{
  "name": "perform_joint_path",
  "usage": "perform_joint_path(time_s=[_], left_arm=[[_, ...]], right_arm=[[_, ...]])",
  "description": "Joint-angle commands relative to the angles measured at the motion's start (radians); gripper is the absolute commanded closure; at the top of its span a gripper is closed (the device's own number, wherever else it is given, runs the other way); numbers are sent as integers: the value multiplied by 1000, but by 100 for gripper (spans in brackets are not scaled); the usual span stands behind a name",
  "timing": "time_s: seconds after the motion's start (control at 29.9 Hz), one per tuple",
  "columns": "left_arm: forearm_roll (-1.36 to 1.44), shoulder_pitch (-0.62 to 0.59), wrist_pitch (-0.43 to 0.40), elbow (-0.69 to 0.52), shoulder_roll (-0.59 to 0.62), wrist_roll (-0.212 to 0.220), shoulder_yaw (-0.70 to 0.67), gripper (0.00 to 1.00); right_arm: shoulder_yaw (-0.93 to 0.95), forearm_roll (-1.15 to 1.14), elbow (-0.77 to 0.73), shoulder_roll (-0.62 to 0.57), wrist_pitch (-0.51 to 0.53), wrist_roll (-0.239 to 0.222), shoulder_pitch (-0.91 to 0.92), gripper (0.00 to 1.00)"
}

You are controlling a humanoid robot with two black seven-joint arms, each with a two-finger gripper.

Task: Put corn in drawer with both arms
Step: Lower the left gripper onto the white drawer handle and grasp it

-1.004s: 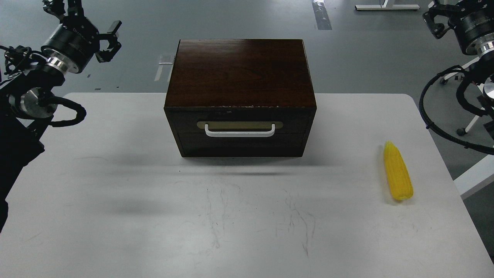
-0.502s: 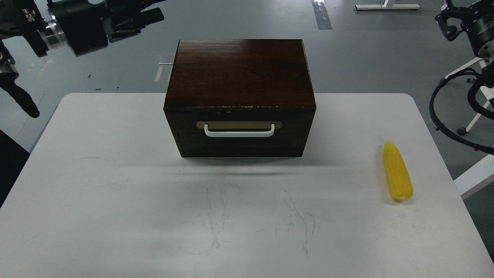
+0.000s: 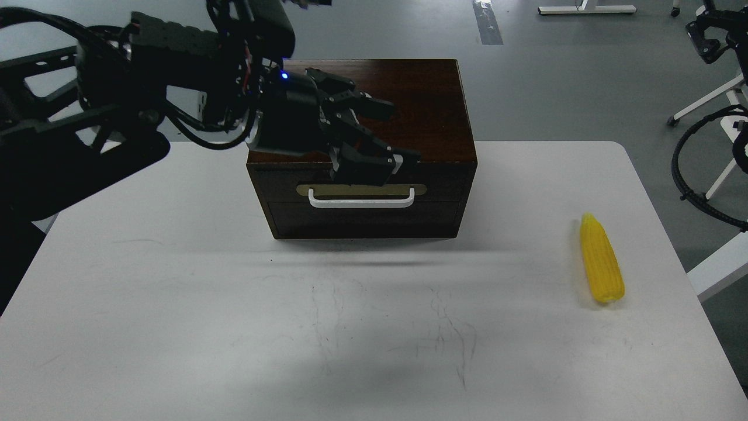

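The left gripper is hanging in front of the top front edge of the wooden box, just above the white bar handle of the drawer; its two fingers are standing spread apart, with nothing between them. The drawer is sitting fully closed. The corn is lying on the white table well to the right of the box, pointed end away from the robot, untouched. Only a small dark part of the right arm is showing at the upper right edge, and whether its gripper is spread or closed I cannot tell.

Judgement: the step in hand is opening the drawer. To do it well, the fingers should be coming down around the middle of the bar, closing squarely, then pulling straight forward so the box is not dragging or tipping.

No brand, label or readable writing is showing; only a blue light on the left wrist.
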Motion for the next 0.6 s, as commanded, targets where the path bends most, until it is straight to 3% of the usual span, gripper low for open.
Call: perform_joint_path(time_s=[0.0, 0.13, 0.23, 0.57], left_arm=[[60, -12, 0, 3, -25, 0, 82, 14], [177, -12, 0, 11, -68, 0, 124, 15], [192, -12, 0, 14, -77, 0, 142, 29], [226, 3, 0, 127, -166, 10, 179, 26]], right_arm=[[-7, -1, 1, 9, 0, -7, -36, 0], [-1, -1, 1, 20, 0, -4, -87, 0], [-1, -1, 1, 34, 0, -4, -89, 0], [-2, -2, 1, 25, 0, -4, -87, 0]])
